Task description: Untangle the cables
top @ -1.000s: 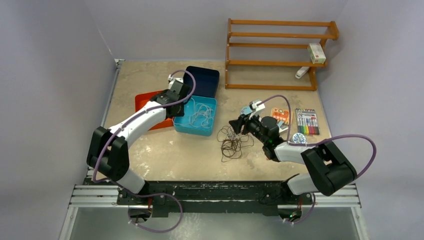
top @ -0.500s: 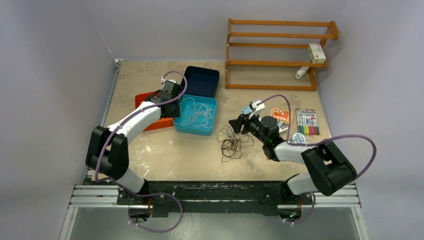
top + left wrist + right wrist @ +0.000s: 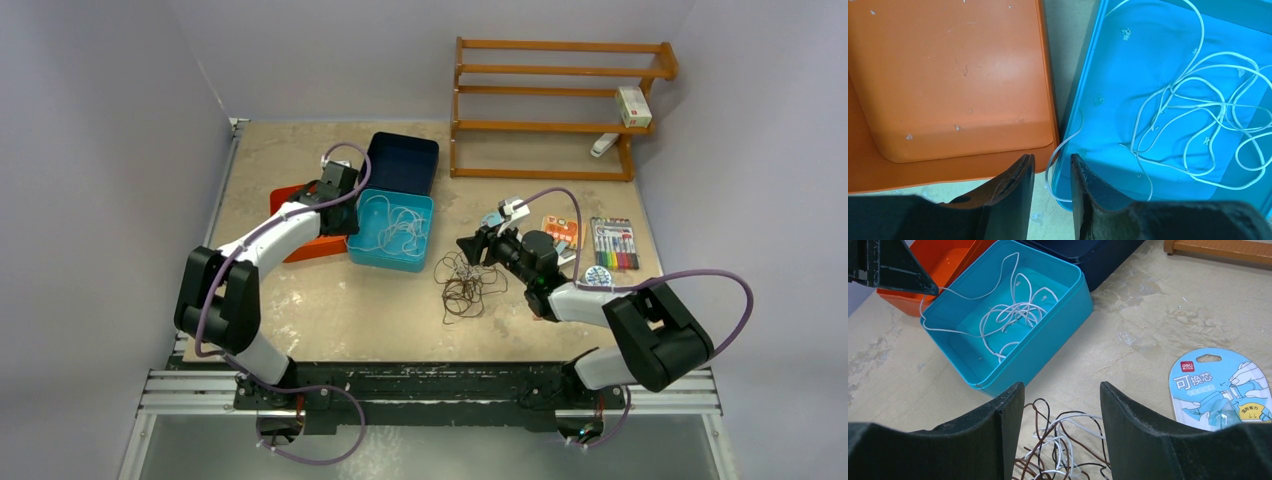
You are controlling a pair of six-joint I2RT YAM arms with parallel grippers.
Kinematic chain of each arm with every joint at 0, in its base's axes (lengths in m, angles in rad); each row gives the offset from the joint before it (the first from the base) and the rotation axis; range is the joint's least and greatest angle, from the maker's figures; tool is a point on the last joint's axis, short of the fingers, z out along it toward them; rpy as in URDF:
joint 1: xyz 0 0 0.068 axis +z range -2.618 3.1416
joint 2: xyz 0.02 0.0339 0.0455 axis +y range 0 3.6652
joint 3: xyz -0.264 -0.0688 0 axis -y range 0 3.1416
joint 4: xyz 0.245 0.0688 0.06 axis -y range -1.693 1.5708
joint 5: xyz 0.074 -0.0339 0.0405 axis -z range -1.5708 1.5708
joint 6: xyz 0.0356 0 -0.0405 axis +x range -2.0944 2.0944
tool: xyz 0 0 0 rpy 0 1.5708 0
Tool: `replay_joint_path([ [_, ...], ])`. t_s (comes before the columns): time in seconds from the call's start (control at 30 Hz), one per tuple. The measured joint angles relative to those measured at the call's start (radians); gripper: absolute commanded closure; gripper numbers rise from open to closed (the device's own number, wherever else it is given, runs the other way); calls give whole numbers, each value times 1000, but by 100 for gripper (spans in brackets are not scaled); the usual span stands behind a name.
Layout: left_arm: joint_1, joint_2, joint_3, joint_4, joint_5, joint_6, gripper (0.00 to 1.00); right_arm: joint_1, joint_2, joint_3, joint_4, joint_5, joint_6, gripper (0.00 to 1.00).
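The cables lie in two places. A tangle of brown, black and white wires (image 3: pixel 462 285) rests on the table, and my right gripper (image 3: pixel 470 250) hangs open just above its far end; in the right wrist view the wires (image 3: pixel 1063 445) show between and below the wide-apart fingers of that gripper (image 3: pixel 1062 390). A loose white cable (image 3: pixel 395 228) (image 3: pixel 1198 110) lies in the teal box (image 3: pixel 357 245). One loop of it hangs over the box's near-left rim. My left gripper (image 3: pixel 342 222) (image 3: pixel 1052 162) stands there, narrowly open, with that loop (image 3: pixel 1053 160) in the gap, not pinched.
An orange tray (image 3: pixel 295 205) sits against the teal box's left side and a navy box (image 3: pixel 405 160) behind it. A wooden rack (image 3: pixel 560 100) stands at the back right. A marker pack (image 3: pixel 612 243) and blister packets (image 3: pixel 1218 390) lie right of the tangle.
My left arm has come down a little at the teal box's left rim, and its jaws have narrowed slightly. The right arm and the tangle have not moved.
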Motion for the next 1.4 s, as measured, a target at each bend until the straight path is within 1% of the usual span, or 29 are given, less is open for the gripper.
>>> replay_joint_path([
  [0.2, 6, 5, -10, 17, 11, 0, 78, 0, 0, 0, 0, -10, 0, 40],
  [0.9, 6, 8, -14, 29, 54, 5, 99, 0, 0, 4, 0, -14, 0, 40],
  [1.2, 0, 26, -8, 63, 93, 9, 100, 0, 0, 4, 0, -14, 1, 40],
  [1.3, -24, 63, 15, 64, 79, 10, 100, 0, 0, 4, 0, -14, 1, 39],
  [1.4, -75, 106, 47, 69, 48, 11, 100, 0, 0, 4, 0, -14, 1, 39],
])
